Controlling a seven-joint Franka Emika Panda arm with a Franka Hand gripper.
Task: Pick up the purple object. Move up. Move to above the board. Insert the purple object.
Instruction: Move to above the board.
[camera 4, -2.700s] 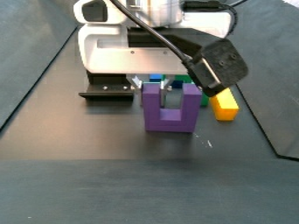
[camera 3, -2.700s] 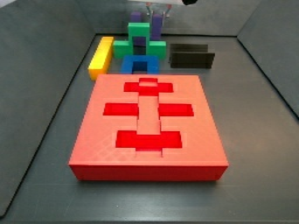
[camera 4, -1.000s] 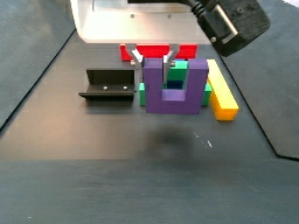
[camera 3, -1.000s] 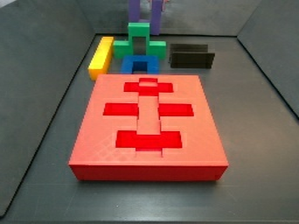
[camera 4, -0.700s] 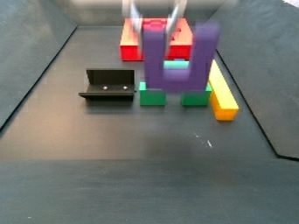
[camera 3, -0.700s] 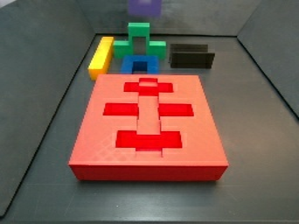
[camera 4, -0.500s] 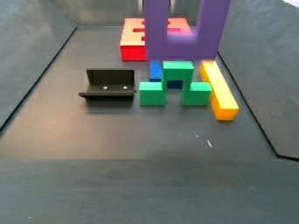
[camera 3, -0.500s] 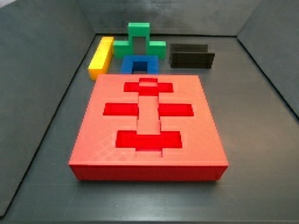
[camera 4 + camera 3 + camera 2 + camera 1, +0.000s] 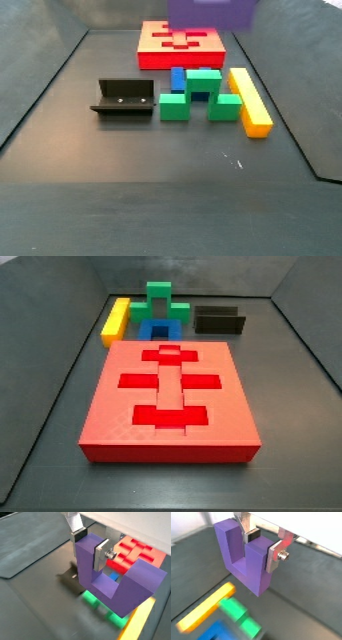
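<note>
My gripper [image 9: 263,544] is clamped on one prong of the purple object [image 9: 243,557], airborne over the green block [image 9: 101,603] (one side view catches only its base [image 9: 211,12] in front of the board [image 9: 170,396]).

A dark grey matte floor [image 9: 287,446] is seen in both side views, enclosed by low grey walls [image 9: 227,271]. A dark L-shaped fixture [image 9: 123,97] is set on it. Soft, even light is cast.
</note>
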